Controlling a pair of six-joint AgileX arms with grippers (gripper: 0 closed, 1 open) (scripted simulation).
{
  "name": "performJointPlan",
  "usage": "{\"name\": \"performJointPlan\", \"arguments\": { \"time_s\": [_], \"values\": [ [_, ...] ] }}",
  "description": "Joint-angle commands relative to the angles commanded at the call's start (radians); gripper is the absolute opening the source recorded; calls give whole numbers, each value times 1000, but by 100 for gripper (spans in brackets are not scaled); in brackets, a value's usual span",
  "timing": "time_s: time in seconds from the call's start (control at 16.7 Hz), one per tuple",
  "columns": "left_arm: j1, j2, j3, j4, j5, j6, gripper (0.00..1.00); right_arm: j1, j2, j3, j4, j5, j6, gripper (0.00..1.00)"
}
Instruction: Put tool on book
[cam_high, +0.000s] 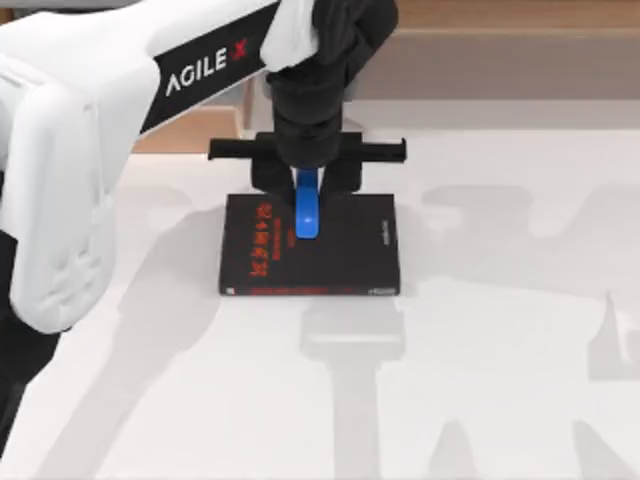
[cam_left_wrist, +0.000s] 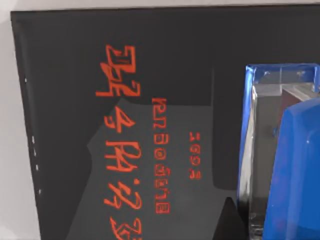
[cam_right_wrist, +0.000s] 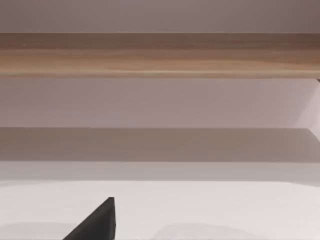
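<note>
Bright, even rendered light is falling from above; soft grey arm shadows are spreading across the white table (cam_high: 520, 330). The book (cam_left_wrist: 150, 60) cover is taking a dull sheen. Everything is looking slightly soft.

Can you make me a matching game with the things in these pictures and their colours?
Things:
1. tool
2. book
3. table
4. letters on the book

Colours:
A. white
B. red
C. bright blue
D. black

Pairs: 1-C, 2-D, 3-A, 4-B

The left gripper is over the book, with the tool between its fingers.
</note>
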Motion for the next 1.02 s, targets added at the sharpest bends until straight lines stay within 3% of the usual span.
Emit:
{"name": "performJointPlan", "arguments": {
  "time_s": [0.84,1.02],
  "values": [
    [1,20,-67,86,1,2,0,0,0,0,0,0,0,100],
    [1,20,-67,86,1,2,23,0,0,0,0,0,0,100]
  ]
}}
